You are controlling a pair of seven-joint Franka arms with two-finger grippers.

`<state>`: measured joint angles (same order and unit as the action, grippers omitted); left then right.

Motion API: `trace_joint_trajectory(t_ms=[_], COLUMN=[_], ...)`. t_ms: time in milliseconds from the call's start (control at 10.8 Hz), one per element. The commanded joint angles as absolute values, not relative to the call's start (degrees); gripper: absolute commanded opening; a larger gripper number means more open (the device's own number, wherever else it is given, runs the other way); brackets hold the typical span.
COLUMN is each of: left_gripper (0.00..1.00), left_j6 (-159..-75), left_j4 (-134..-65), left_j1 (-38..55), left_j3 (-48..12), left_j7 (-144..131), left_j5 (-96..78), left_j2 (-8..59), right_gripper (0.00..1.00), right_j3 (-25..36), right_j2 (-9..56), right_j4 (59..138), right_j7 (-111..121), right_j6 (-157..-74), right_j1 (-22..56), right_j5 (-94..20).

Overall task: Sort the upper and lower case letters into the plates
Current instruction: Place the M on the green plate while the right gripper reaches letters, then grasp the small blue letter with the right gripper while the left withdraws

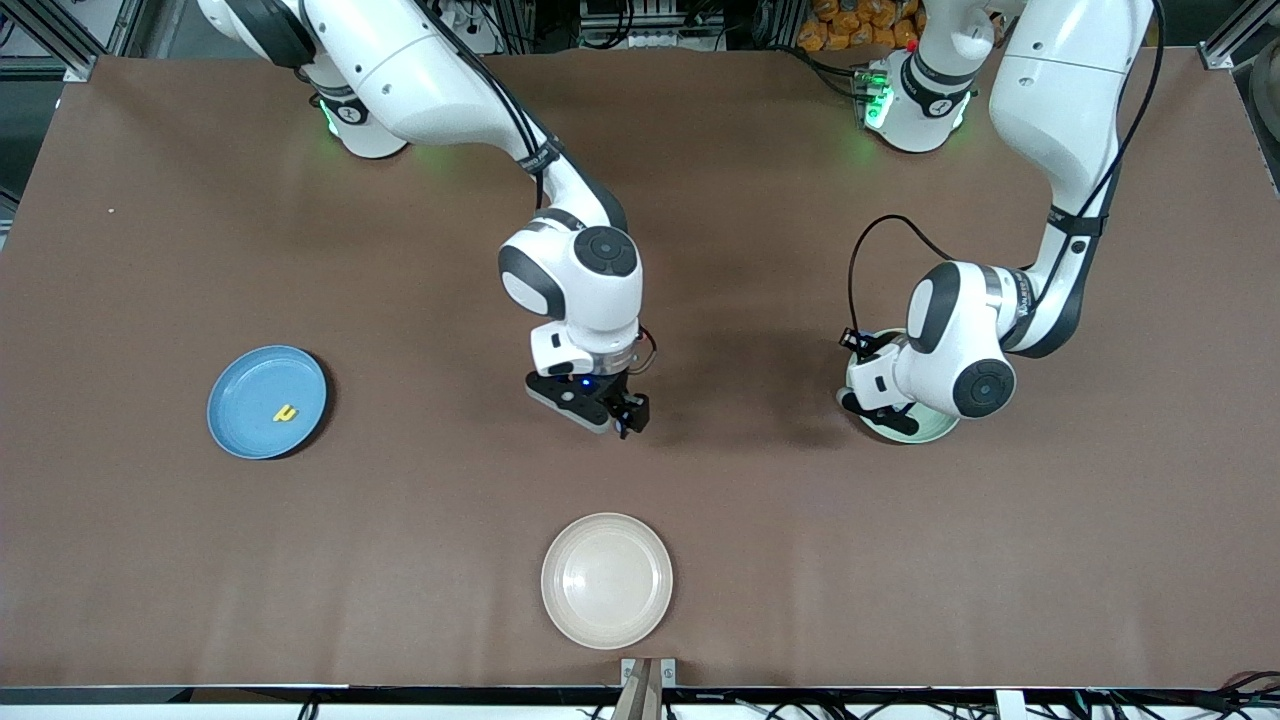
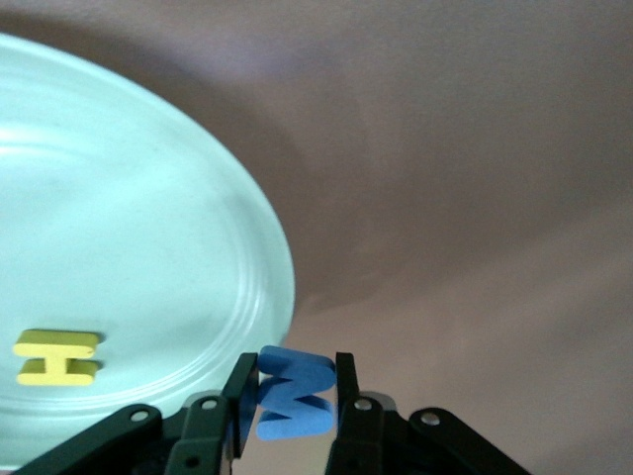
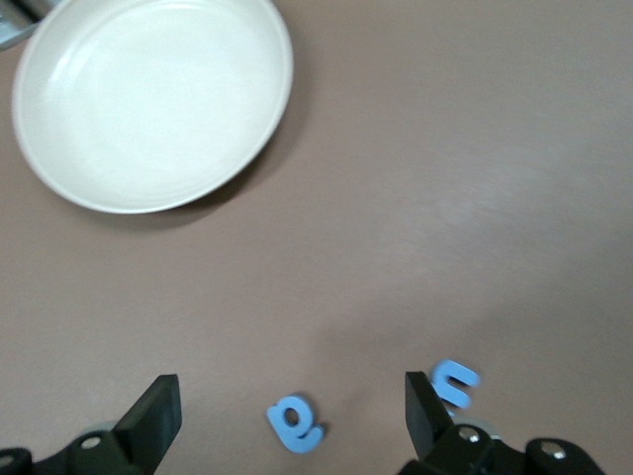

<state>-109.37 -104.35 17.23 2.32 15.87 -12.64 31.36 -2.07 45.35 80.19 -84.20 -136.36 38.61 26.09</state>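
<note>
Nearby, cream plate (image 1: 607,580), unobstructed

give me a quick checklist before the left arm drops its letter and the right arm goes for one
1. left gripper shut on blue W: ok
2. It is over the mint green plate, near the rim: ok
3. Yellow H lies in that plate, apart from the W: ok
4. right gripper open above the table: ok
5. Blue lowercase letter lies between its fingers below: ok
6. Light blue plate reachable, with a yellow letter: ok
</note>
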Motion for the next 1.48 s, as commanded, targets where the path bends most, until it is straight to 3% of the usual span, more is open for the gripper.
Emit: trace_joint_trajectory(t_ms=[0, 93, 185, 278, 834, 1205, 1391], left_gripper=[0.06, 0.06, 0.21, 0.99, 1.0, 1.0, 1.0], left_j6=[-109.6, -109.7, -109.6, -109.6, -108.8, -108.1, -108.2], left_j4=[-105.1, -105.0, -105.0, -105.2, -105.0, -103.1, -101.3], left_j1=[18.3, 18.3, 18.4, 18.4, 20.4, 20.5, 20.7], left_j3=[6.0, 6.4, 6.4, 6.4, 5.5, 1.3, -1.1], left_j7=[23.1, 23.8, 22.9, 21.3, 7.0, -8.4, -18.5], left_j5=[-14.1, -14.5, -15.3, -17.1, -17.9, -19.4, -19.2], left_j2=[30.7, 30.9, 30.9, 31.0, 30.3, 30.3, 30.7], right_gripper=[1.0, 1.0, 1.0, 1.0, 1.0, 1.0, 1.0], right_j3=[-2.5, -2.5, -2.5, -2.5, -3.3, -4.9, -4.9], right_j2=[50.5, 51.3, 52.4, 53.3, 52.9, 51.4, 51.4], right_j4=[78.8, 78.8, 78.8, 78.8, 83.9, 82.0, 77.4], right_j7=[-79.2, -74.9, -69.8, -66.0, -63.8, -57.4, -48.9], right_j6=[-144.1, -145.5, -148.4, -150.3, -148.0, -140.5, -133.3], right_j1=[38.8, 38.8, 38.2, 37.7, 36.7, 36.5, 36.7], right_j5=[31.4, 32.1, 32.3, 32.2, 29.1, 21.9, 15.2])
